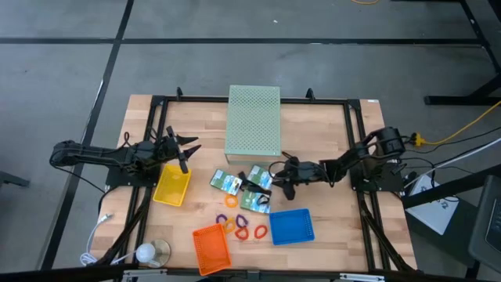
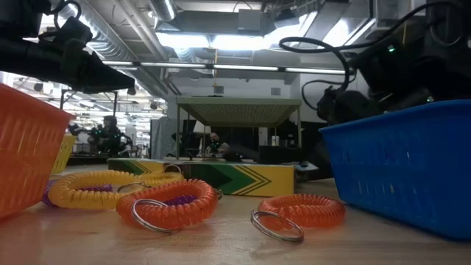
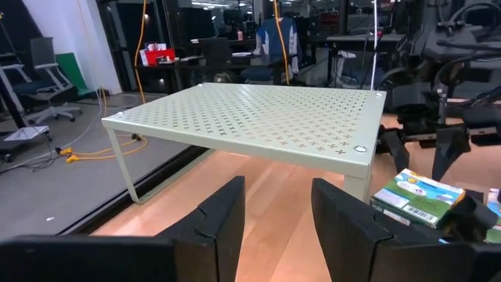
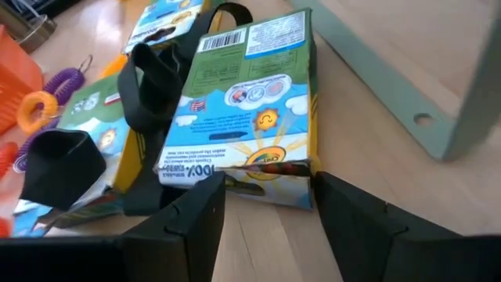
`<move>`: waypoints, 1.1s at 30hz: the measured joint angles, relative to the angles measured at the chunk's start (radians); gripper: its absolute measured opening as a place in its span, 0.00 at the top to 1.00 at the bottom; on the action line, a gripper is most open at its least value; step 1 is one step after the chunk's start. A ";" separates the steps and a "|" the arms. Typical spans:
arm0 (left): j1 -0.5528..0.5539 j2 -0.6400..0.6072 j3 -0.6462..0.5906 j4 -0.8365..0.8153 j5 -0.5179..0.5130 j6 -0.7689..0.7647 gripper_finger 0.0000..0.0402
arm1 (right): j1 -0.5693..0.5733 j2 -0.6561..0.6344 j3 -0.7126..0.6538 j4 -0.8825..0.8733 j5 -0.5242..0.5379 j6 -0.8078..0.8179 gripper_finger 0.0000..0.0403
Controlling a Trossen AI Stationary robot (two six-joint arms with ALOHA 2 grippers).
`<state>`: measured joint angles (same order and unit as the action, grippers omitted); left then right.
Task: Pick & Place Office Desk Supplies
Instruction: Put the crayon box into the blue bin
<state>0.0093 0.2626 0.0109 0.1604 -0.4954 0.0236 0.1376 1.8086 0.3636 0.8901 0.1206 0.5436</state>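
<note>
The right gripper (image 4: 262, 205) has its fingers open, right by a printed packet (image 4: 243, 110) on the counter (image 1: 329, 133). The left gripper (image 1: 190, 148) waits open above the yellow tray (image 1: 172, 186).

Orange tray (image 2: 26, 151): near left, ribbed wall filling that edge.
Blue tray (image 2: 401, 165): near right, mesh wall rising toward the right edge.
Yellow coil ring (image 2: 99, 188): left of centre on the wooden table (image 2: 221, 246), a purple coil partly showing behind it.
Orange coil ring (image 2: 173, 204): near centre, metal key ring at its front.
Second orange coil ring (image 2: 302, 210): right of centre, metal ring leaning at its near side.
Printed packet (image 2: 235, 178): farther back, green, yellow and black chevrons.
Perforated pale green box (image 2: 237, 110): far centre, on thin legs.
Arms: dark shapes at upper left and upper right.
</note>
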 joint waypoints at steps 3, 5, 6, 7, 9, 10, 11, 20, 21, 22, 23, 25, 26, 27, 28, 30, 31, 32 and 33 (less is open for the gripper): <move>0.000 0.000 0.000 0.000 0.014 -0.002 0.64 | -0.008 0.003 0.003 -0.002 -0.009 -0.010 0.50; 0.000 0.000 0.000 0.000 0.022 -0.004 0.64 | -0.011 0.001 0.003 -0.004 -0.011 -0.010 0.50; 0.000 0.000 0.000 0.000 0.023 -0.006 0.64 | -0.012 0.000 0.003 -0.006 -0.012 -0.013 0.51; 0.000 0.000 0.000 0.000 0.023 -0.006 0.64 | -0.012 0.000 0.003 -0.007 -0.010 -0.020 0.52; 0.000 0.000 0.000 0.000 0.023 -0.006 0.64 | -0.012 0.001 0.003 -0.008 -0.005 -0.031 0.57; 0.000 0.000 0.000 0.000 0.023 -0.006 0.64 | -0.012 0.001 0.003 -0.009 -0.005 -0.036 0.60; 0.000 0.000 0.000 0.000 0.023 -0.006 0.64 | -0.012 0.001 0.003 -0.010 -0.005 -0.044 0.64; 0.000 0.000 0.000 -0.001 0.023 -0.006 0.64 | -0.012 0.001 0.003 -0.014 -0.013 -0.058 0.97; 0.000 0.000 0.000 -0.001 0.023 -0.006 0.64 | -0.012 0.001 0.003 -0.014 -0.015 -0.059 0.97; 0.000 0.000 0.000 -0.001 0.023 -0.006 0.64 | -0.012 0.002 0.003 -0.013 -0.022 -0.060 0.97; 0.000 0.000 0.000 -0.001 0.022 -0.006 0.64 | -0.012 0.002 0.003 -0.011 -0.027 -0.061 0.98; 0.000 0.000 0.000 -0.001 0.022 -0.006 0.64 | -0.012 0.002 0.003 -0.007 -0.031 -0.061 0.99; 0.000 0.000 0.000 -0.001 0.022 -0.006 0.64 | -0.012 0.001 0.003 -0.005 -0.033 -0.061 0.99; 0.000 0.000 0.000 -0.001 0.022 -0.005 0.64 | -0.012 -0.003 0.002 -0.005 -0.042 -0.061 0.99; 0.000 0.000 0.000 -0.001 0.021 -0.005 0.64 | -0.012 -0.006 0.002 -0.004 -0.052 -0.060 0.99; 0.000 0.000 0.000 -0.001 0.021 -0.005 0.64 | -0.013 -0.022 0.002 -0.004 -0.078 -0.061 0.99; 0.000 0.000 0.000 -0.001 0.021 -0.005 0.64 | -0.012 -0.036 0.002 0.002 -0.090 -0.063 0.99; 0.000 0.000 0.000 -0.001 0.021 -0.005 0.64 | -0.012 -0.055 0.002 0.006 -0.099 -0.068 0.99; 0.000 0.000 0.000 -0.001 0.021 -0.004 0.64 | -0.012 -0.075 0.002 0.006 -0.108 -0.077 1.00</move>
<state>0.0093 0.2626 0.0109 0.1593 -0.4744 0.0193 0.1261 1.7338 0.3660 0.8965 0.0122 0.4666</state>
